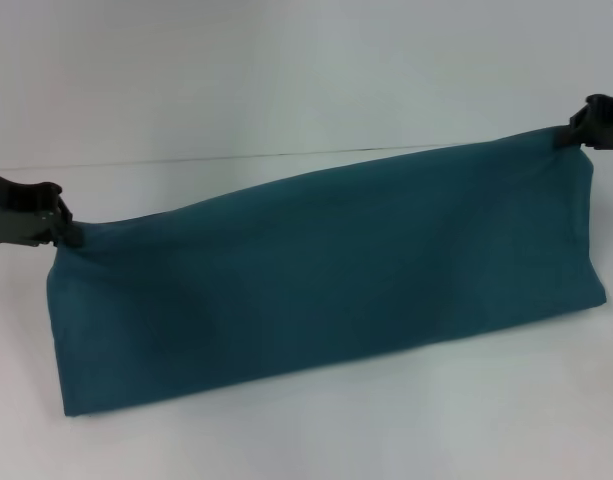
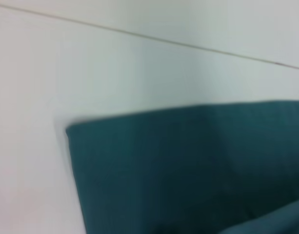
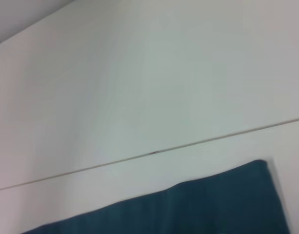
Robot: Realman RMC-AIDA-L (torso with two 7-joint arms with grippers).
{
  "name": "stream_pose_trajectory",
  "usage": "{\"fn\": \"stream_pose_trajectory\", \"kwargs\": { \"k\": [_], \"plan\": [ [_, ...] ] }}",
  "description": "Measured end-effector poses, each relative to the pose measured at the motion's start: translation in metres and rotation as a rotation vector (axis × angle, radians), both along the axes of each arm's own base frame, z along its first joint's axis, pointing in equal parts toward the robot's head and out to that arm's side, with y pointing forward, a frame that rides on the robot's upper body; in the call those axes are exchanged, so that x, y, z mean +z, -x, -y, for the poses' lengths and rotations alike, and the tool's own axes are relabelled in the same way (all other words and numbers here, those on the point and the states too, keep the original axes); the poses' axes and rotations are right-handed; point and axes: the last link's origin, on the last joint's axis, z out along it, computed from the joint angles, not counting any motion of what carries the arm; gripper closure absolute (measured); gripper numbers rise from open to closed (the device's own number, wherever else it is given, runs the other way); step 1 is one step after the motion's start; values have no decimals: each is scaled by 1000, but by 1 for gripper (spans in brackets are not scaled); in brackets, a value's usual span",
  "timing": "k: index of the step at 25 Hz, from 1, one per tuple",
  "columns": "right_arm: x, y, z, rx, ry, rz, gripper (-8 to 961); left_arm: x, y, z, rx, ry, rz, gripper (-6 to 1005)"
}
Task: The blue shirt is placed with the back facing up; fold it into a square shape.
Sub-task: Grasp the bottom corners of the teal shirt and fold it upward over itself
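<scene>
White table (image 1: 306, 430) is being seen nearest, plain and matte. Blue shirt (image 1: 326, 270) is being held as long folded band, lower fold resting on table, upper edge lifted. Left corner is being pinched by left gripper (image 1: 68, 232), right corner by right gripper (image 1: 576, 130), both clamped on cloth. Behind, thin dark seam line (image 1: 236, 156) is being shown crossing white surface.

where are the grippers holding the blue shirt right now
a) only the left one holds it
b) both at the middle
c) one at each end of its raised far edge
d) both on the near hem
c: the left gripper and the right gripper each pinch one end of the blue shirt, lifting its far edge off the table.
</scene>
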Motion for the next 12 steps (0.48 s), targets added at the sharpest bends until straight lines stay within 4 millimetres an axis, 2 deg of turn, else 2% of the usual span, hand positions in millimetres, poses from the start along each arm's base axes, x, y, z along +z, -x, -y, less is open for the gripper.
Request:
{"fn": "stream_pose_trajectory", "kwargs": {
  "k": [1, 12],
  "plan": [
    [-7, -4, -4, -11, -27, 18, 917, -3, 1, -2, -3, -15, -7, 972],
    [-28, -21, -10, -53, -119, 59, 917, -33, 16, -17, -31, -144, -51, 972]
  ]
}}
